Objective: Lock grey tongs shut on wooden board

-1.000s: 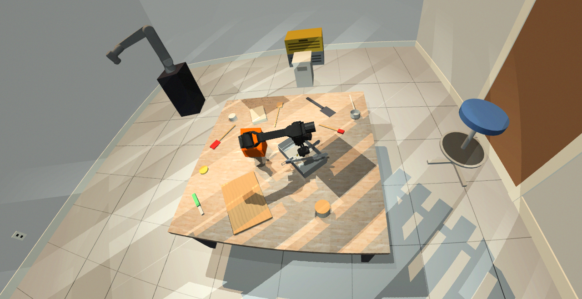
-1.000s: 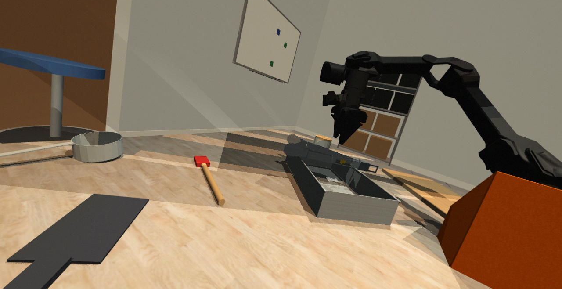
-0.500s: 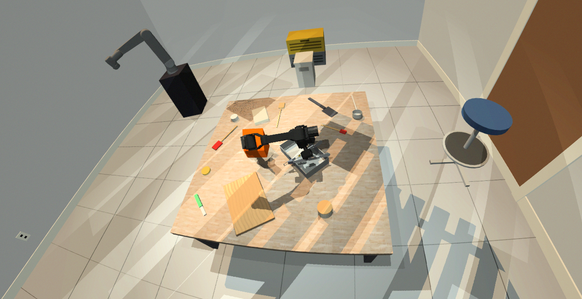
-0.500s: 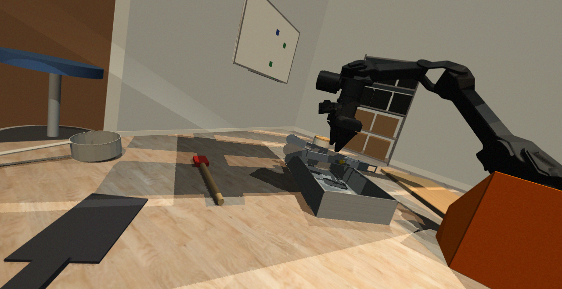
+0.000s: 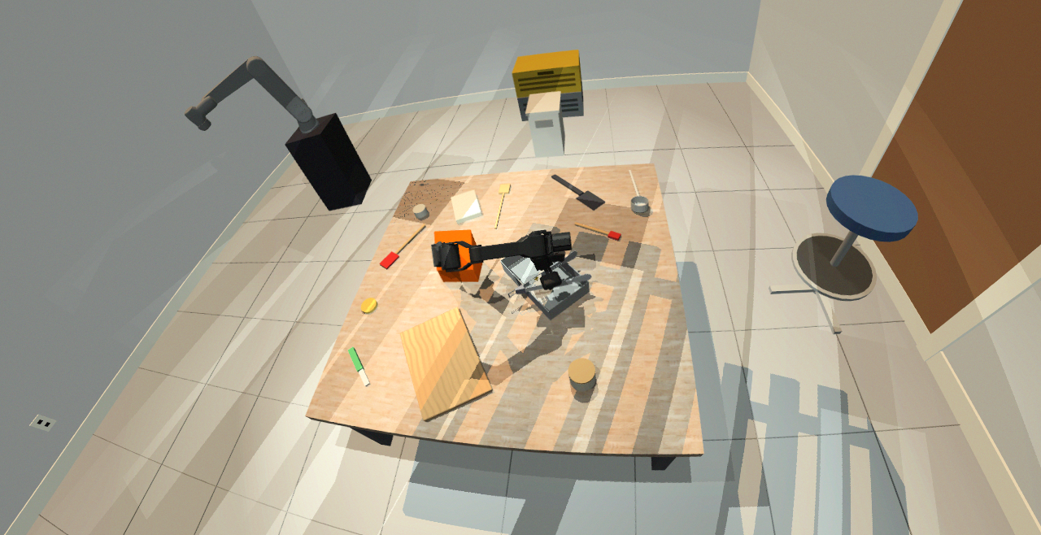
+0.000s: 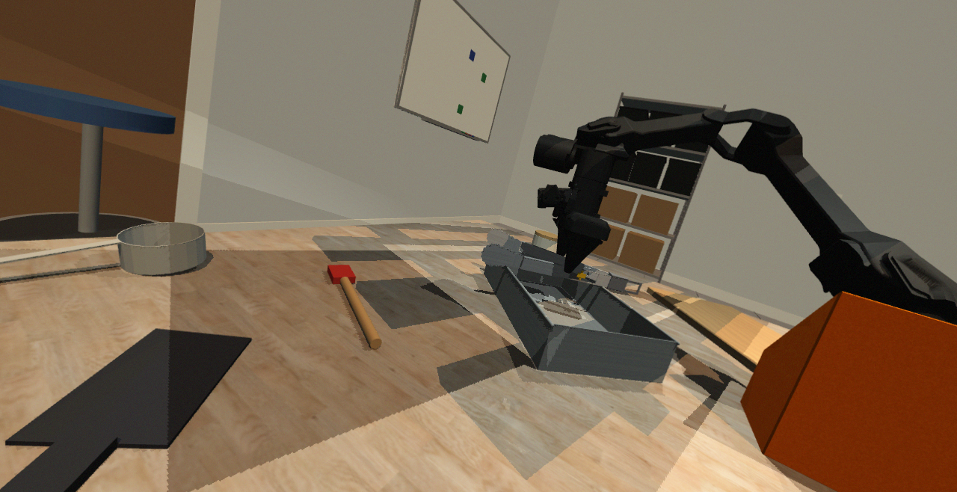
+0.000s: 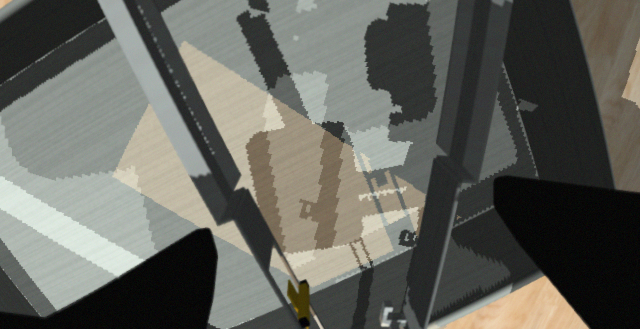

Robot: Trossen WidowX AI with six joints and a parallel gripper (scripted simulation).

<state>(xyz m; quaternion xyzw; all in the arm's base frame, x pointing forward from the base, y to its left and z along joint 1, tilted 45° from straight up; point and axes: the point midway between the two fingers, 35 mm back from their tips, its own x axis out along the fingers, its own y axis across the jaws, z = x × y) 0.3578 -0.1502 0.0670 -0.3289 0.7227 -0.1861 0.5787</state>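
"Two black fingers stand wide apart on the gripper [image 5: 550,280] [image 6: 570,271] [image 7: 352,206], with nothing held. What lies around them?"

"The roasting tin [image 5: 568,304] [image 6: 605,354] [image 7: 555,94]. Its raised walls box in the space under the tongs, so low fingers have metal sides to contend with. Beside it stands the arm's orange base block [image 5: 469,275] [image 6: 863,395]."

"And farther out?"

"A red-headed mallet [image 5: 614,235] [image 6: 357,312] lies apart from the tin. Beyond it are a black spatula [image 5: 590,199] [image 6: 134,389] and a small saucepan [image 5: 638,204] [image 6: 162,248]. A wooden-lidded canister [image 5: 582,371] [image 6: 545,239] stands upright on the tin's other side, well away from the wooden board [image 5: 444,364] [image 6: 742,328]."

"Where are the tongs?"

"The grey tongs [image 5: 580,279] [image 6: 525,262] [image 7: 465,94] rest across the tin, off the board. Their arms spread in a V, broad tips reaching past one rim. From the wrist, both arms show between the fingers; whether either finger touches them, I cannot tell."

"Any markings?"

"A small yellow piece [image 6: 581,275] [image 7: 299,301] sits on one arm, towards the hinge. The hinge itself is out of the wrist view."
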